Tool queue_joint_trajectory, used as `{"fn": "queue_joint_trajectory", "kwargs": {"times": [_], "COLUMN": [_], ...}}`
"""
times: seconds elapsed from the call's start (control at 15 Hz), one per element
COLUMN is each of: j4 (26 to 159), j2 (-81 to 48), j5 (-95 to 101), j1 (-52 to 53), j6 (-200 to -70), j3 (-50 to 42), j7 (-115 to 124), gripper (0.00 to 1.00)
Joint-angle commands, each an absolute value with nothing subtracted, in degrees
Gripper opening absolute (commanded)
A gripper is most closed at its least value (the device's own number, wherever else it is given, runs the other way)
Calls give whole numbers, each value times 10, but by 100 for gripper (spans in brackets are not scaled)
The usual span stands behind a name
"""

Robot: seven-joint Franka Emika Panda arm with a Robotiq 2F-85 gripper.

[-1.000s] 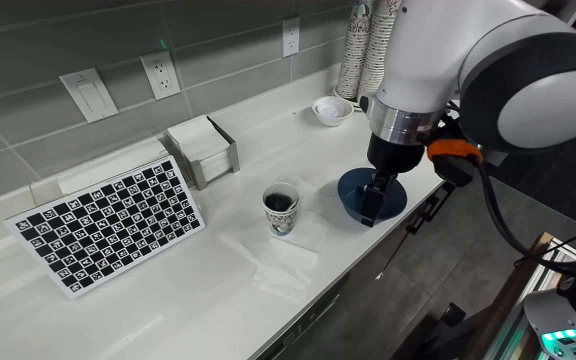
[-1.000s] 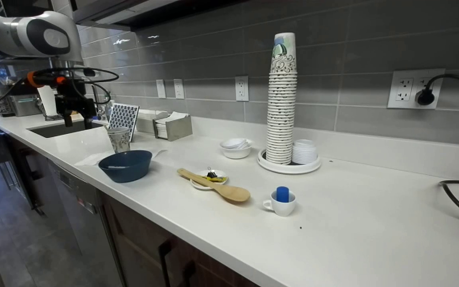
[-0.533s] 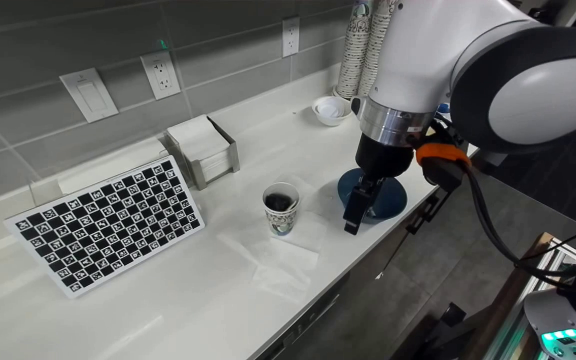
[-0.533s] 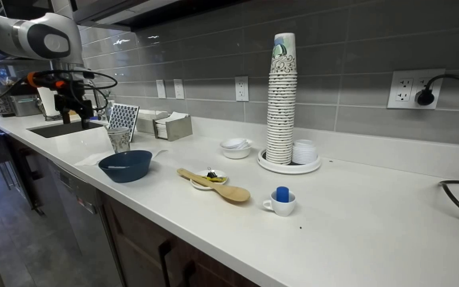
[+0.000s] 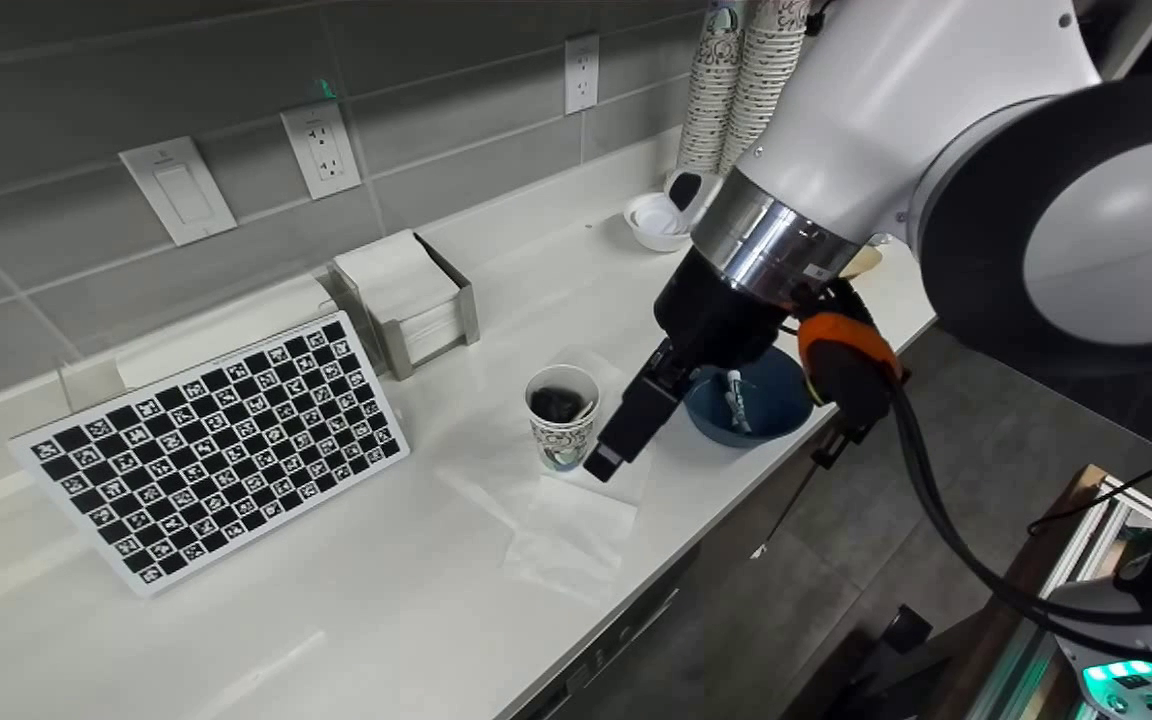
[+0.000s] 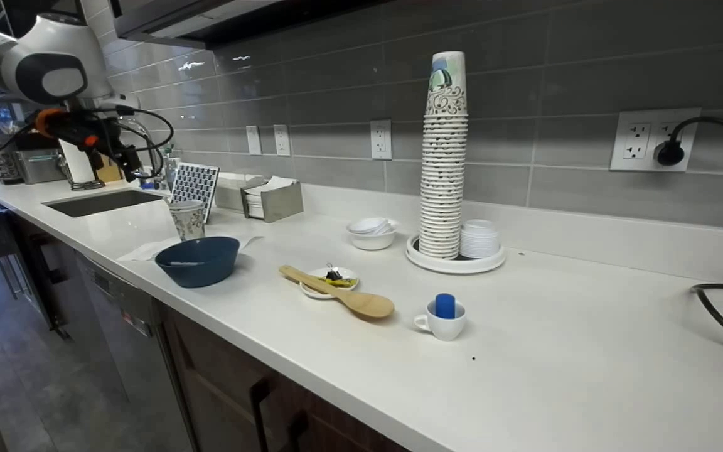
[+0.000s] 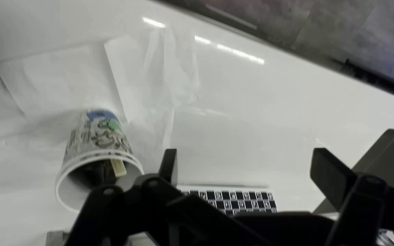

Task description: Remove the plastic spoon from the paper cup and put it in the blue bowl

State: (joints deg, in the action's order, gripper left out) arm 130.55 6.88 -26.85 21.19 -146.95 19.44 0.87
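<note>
The paper cup (image 5: 564,440) stands upright on the counter and also shows in the wrist view (image 7: 99,136). It has a dark inside. A thin pale handle (image 7: 118,167), seemingly the plastic spoon's, leans inside its rim; the rest of it is hidden. The blue bowl (image 5: 784,402) sits right of the cup in this exterior view, with a pale marked stick-like object (image 5: 737,400) in it. My gripper (image 7: 245,152) is open and empty, with wide-apart fingers. It is tilted in the air on the cup's far side from the bowl; in an exterior view its tip (image 5: 604,462) appears beside the cup's lower side.
White napkins (image 5: 586,510) lie around the cup. A checkered board (image 5: 216,450) and a napkin holder (image 5: 416,300) stand near the wall. A small white bowl (image 6: 371,235), a stack of cups (image 6: 444,182) and a wooden spoon (image 6: 361,301) are farther along. The counter's front edge is close.
My gripper has swung up a little and tilted. More of the bowl's inside and the stick in it now show. The cup and bowl have not moved.
</note>
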Motion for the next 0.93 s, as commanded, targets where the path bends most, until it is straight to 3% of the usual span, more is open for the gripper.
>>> {"fn": "queue_joint_trajectory", "kwargs": {"times": [0.0,0.4,0.87], "j4": [1314,1331,1329], "j2": [31,18,18], "j5": [-209,68,24], "j1": [212,172,179], "j6": [-1612,-1617,-1608], "j3": [207,196,194], "j7": [-1,154,122], "gripper": [100,100,100]}}
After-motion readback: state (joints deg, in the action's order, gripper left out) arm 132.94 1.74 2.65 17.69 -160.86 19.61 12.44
